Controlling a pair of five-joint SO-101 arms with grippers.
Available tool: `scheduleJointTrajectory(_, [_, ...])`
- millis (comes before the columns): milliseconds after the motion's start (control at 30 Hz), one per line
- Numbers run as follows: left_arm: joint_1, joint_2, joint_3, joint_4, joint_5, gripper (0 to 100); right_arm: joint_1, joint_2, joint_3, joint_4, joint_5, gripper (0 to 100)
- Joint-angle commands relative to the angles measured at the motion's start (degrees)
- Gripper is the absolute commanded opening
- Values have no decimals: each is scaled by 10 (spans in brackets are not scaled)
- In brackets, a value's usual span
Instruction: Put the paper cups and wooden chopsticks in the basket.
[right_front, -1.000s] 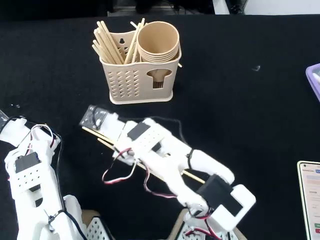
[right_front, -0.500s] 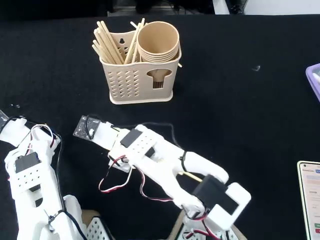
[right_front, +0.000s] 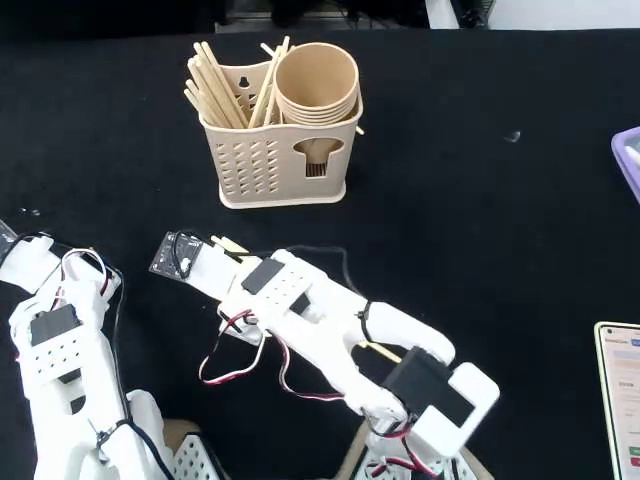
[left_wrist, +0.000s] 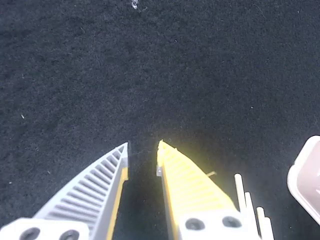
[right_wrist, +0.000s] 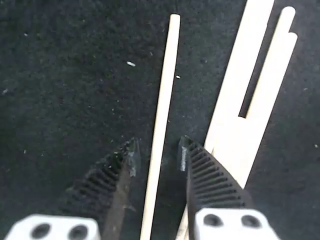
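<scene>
High view gives us the right arm (right_front: 330, 330) stretched low across the table (right_front: 480, 220), its right gripper (right_wrist: 157, 145) down in front of the basket (right_front: 275, 165). Its fingers are spread, with a loose chopstick (right_wrist: 162, 100) lying ungrasped between them and a joined pair (right_wrist: 250, 85) just beside. Paper cups (right_front: 316, 80) sit stacked in the basket. Our left gripper (left_wrist: 142, 147) hangs over the table, fingers slightly parted, holding nothing.

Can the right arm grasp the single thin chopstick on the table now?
Probably yes. The right gripper is open, with the single chopstick lying between its fingers on the table. The joined pair of chopsticks lies close beside, partly behind one finger, so it may get caught too.
</scene>
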Motion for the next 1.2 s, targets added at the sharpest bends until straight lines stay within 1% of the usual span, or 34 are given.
scheduleJointTrajectory(0, [-1, -15, -9, -10, 1, 109, 11, -66, 8, -9, -2, 132])
scheduleJointTrajectory(200, [-1, -15, -9, -10, 1, 109, 58, -71, 31, -56, -2, 197])
scheduleJointTrajectory(333, [0, -15, -9, -10, 1, 109, 53, -69, 44, -78, -4, 197])
scheduleJointTrajectory(533, [0, -15, -9, -10, 1, 109, 51, -25, 27, -79, -2, 197])
scheduleJointTrajectory(600, [0, -15, -9, -10, 1, 109, 49, -15, 23, -78, -2, 172])
scheduleJointTrajectory(700, [0, -15, -9, -10, 1, 109, 49, -24, 21, -77, -2, 91])
scheduleJointTrajectory(767, [0, -15, -9, -10, 1, 109, 50, -37, 22, -77, -6, 57])
scheduleJointTrajectory(900, [0, -15, -9, -10, 1, 109, 53, -51, 30, -77, -7, 76])
scheduleJointTrajectory(1167, [0, -15, -9, -10, 1, 109, 53, -51, 32, -82, -7, 79])
